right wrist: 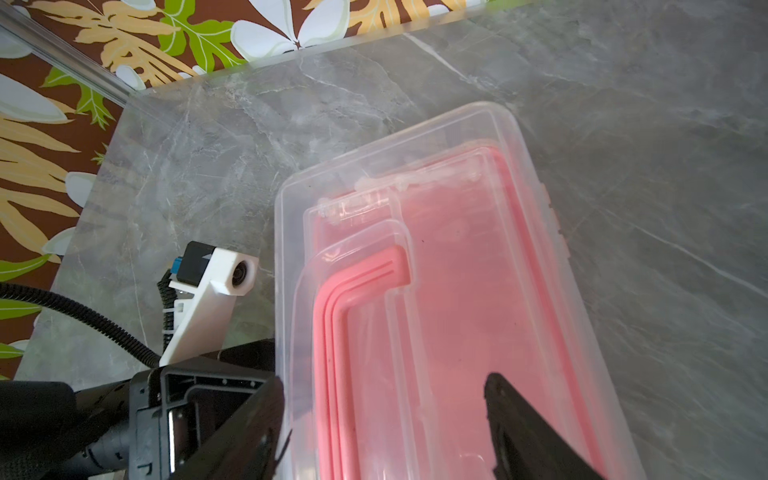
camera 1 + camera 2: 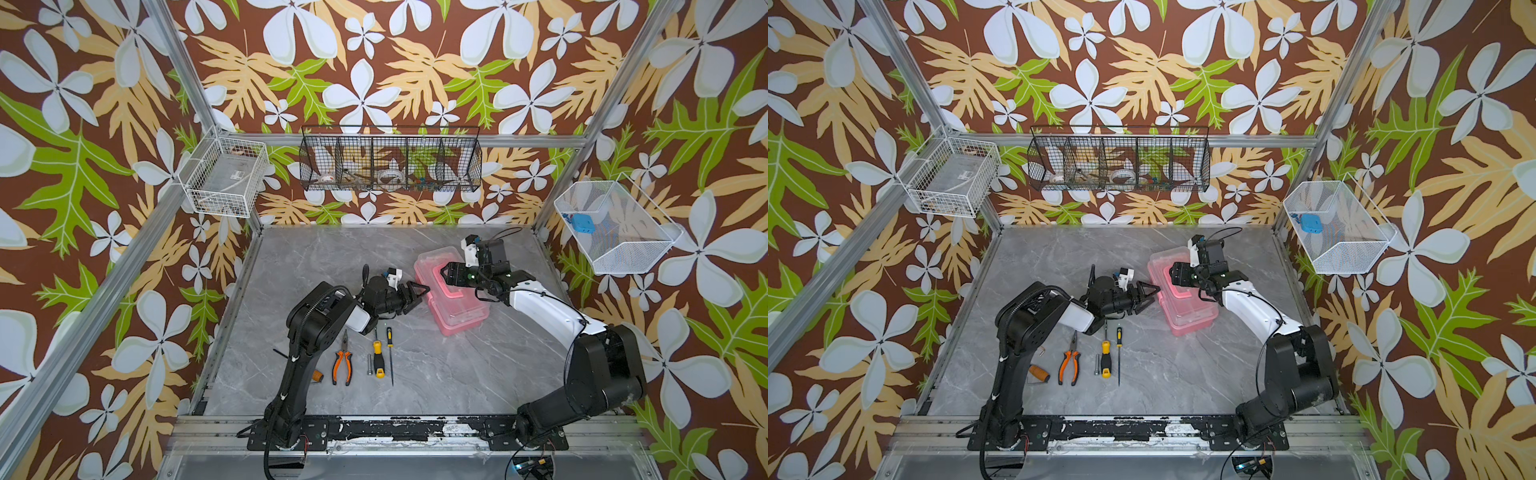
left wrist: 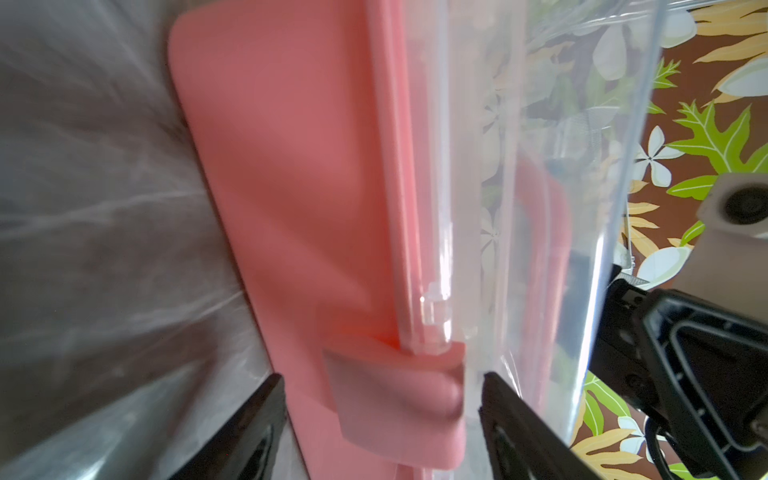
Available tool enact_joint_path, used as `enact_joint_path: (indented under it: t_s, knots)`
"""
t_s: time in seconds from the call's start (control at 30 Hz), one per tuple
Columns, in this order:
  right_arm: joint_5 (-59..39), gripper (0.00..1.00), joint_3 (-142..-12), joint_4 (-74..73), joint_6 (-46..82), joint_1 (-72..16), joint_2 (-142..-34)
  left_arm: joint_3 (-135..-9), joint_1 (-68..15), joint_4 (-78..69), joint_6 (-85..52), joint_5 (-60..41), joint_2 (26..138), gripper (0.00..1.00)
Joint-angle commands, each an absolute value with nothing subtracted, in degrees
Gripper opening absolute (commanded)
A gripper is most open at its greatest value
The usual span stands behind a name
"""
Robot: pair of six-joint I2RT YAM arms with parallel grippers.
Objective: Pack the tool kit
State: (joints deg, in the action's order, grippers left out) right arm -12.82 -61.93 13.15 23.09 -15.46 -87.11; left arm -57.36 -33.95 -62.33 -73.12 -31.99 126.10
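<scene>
Two-armed work at the case [image 2: 462, 318], with nothing packed yet. Judged to be the opening step: clear lid [image 1: 449, 174] down over the pink base, handle [image 1: 332, 311] folded flat on top. Lies flat on the bench [image 2: 436, 386], right of the middle and toward the back, skewed to the edges.

Left jaws parted, set low against the case's long side. In the left wrist view, straddling the pink latch [image 3: 390, 399], one finger on either side, contact not certain. Right jaws parted too, poised over the lid above the handle, gripping nothing; touching or just clear, cannot tell.

Laid out in a row near the front, well apart from the case: pliers [image 2: 341, 365], a stubby screwdriver [image 2: 377, 359], a thin screwdriver [image 2: 390, 338], and a small metal bit [image 2: 369, 365] between pliers and stubby screwdriver.

Next, probably: close the left jaws on the latch, or hook under its lip, and pull outward to free it, steadying the lid from above with the right to keep the light case from sliding. Then lift the lid by handle or rim and swing it fully back. Calls for a fine approach: slick thin plastic and a small tab, easy to slip off or to shove the whole case across the bench.
</scene>
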Motion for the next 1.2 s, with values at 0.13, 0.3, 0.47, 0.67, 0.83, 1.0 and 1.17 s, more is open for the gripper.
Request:
enact_joint_path:
  t_s: [0.13,0.3,0.47,0.67,0.83,1.0,1.17]
  knots:
    - [-3.6,0.88,-61.9,19.8,22.2,-12.7,-80.6,-56.7,-34.0,-68.7,-75.1,-32.1,126.4,0.66]
    - [-4.5,0.91,-61.8,21.3,19.8,-7.1,-80.7,-56.7,-34.0,-68.9,-75.3,-32.0,126.1,0.63]
    - [-11.1,0.9,-59.5,19.8,20.1,-6.9,-83.6,-57.3,-34.1,-66.7,-74.4,-32.0,125.9,0.63]
    - [-17.0,0.85,-58.8,18.8,20.8,-7.4,-87.5,-59.0,-34.0,-62.5,-72.3,-32.5,125.6,0.64]
    - [-18.9,0.76,-57.5,17.0,23.9,-10.1,-89.4,-59.9,-34.0,-60.3,-71.1,-32.7,125.5,0.65]
    - [-19.2,0.75,-55.5,15.7,27.5,-12.0,-88.6,-59.7,-34.0,-60.2,-71.0,-32.8,125.5,0.65]
    - [-18.6,0.86,-55.1,16.8,26.7,-12.1,-86.7,-58.2,-34.0,-61.0,-71.6,-33.2,125.0,0.68]
